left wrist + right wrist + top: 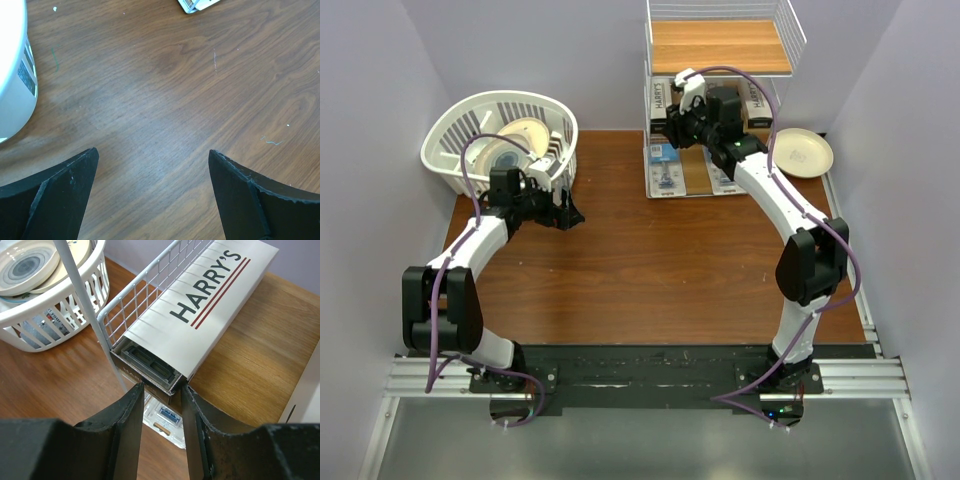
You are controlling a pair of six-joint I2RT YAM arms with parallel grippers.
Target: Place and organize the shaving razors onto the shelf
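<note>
The shelf (720, 45) stands at the back right. In the right wrist view a white HARRY'S razor box (200, 305) lies on the shelf's wooden tier (255, 355), along the wire side (135, 305). My right gripper (161, 386) is at the box's near end, its jaws a narrow gap apart with nothing between them. The right fingertip (186, 390) touches the box's corner. A clear blister pack (167, 415) shows below through the gap. From above, three HARRY'S boxes (660, 100) (758, 100) and two blister packs (665, 165) (722, 176) sit on the tiers. My left gripper (572, 213) (152, 152) hangs open over bare table.
A white slatted basket (500, 140) (55, 305) holding round plates stands at the back left, just beyond the left gripper. A cream plate (803, 152) lies on the table right of the shelf. Walls close in both sides.
</note>
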